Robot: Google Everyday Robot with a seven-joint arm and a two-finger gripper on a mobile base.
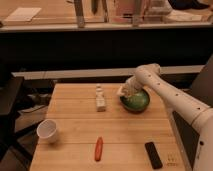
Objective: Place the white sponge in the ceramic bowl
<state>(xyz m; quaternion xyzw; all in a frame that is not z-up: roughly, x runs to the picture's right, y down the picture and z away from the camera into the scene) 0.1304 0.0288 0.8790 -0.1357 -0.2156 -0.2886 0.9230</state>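
The ceramic bowl (136,102) is dark green and glossy and sits on the right part of the wooden table (75,117). My gripper (126,90) hangs over the bowl's left rim, at the end of the white arm that reaches in from the right. It is shut on the white sponge (121,92), a small cream chunk that shows at the gripper's tip just above the rim.
A taller white blocky thing with a narrow top (100,99) stands left of the bowl. A white cup (47,131) is at the front left, a red stick-like object (98,148) at the front middle, and a black remote (153,154) at the front right.
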